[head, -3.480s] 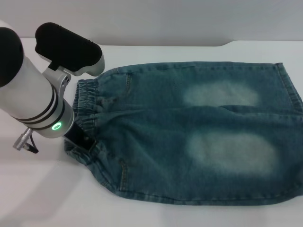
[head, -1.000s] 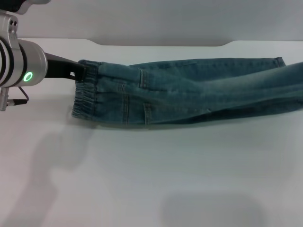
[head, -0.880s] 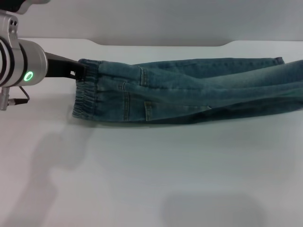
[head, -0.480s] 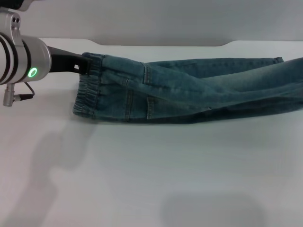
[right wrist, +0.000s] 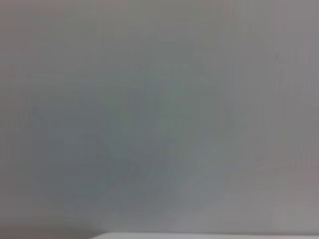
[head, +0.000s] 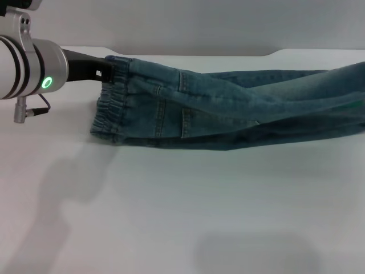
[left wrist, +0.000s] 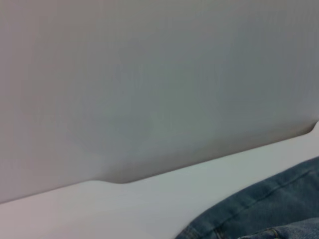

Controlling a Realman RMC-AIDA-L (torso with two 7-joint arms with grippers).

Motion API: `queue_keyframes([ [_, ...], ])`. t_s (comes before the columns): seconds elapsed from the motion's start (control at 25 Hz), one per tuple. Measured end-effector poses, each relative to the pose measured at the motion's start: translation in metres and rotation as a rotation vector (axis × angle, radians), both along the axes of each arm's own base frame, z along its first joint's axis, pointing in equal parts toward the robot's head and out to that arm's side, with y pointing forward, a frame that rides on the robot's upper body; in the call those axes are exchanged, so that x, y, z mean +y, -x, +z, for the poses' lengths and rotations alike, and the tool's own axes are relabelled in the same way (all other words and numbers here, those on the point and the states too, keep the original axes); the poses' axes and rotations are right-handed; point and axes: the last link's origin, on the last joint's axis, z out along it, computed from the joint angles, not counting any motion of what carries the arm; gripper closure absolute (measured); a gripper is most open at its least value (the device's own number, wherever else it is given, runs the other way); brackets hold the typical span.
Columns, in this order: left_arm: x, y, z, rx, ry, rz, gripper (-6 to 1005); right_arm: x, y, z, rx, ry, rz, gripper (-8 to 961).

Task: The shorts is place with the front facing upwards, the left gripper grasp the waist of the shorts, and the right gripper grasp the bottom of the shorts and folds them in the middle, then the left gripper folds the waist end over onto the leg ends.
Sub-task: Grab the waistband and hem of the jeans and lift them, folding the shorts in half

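The blue denim shorts (head: 228, 111) lie folded lengthwise along the far part of the white table (head: 182, 211), waist to the left and legs running off to the right. The elastic waist (head: 108, 111) has its upper corner lifted, and my left gripper (head: 106, 69) is shut on it, its black fingers reaching in from the left. The leg ends (head: 351, 77) rise toward the right edge of the head view, where their holder is out of sight. My right gripper does not show. A piece of denim (left wrist: 269, 211) fills a corner of the left wrist view.
A grey wall (head: 182, 23) stands right behind the table's far edge, close to the shorts. My left forearm (head: 28, 65) with its green light hangs over the table's far left. The right wrist view shows only the wall (right wrist: 159, 114).
The shorts lay flat and open earlier and are now doubled lengthwise. Over the last second my left gripper has carried the waist corner a little to the right and higher.
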Motion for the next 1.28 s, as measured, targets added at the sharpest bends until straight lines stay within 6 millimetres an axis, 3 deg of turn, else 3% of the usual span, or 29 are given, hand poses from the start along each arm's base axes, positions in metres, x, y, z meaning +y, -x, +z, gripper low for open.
queue_keyframes([
  [0.68, 0.007, 0.001, -0.007, -0.018, -0.023, -0.034, 965, 0.008, -0.015, -0.006, -0.014, -0.137, 0.038, 939],
  [0.96, 0.007, -0.002, -0.010, -0.023, -0.029, -0.058, 965, 0.007, -0.020, -0.020, -0.014, -0.171, 0.058, 938],
  [1.28, 0.008, 0.000, -0.016, -0.028, -0.025, -0.063, 964, 0.005, -0.023, -0.023, -0.020, -0.209, 0.073, 937],
])
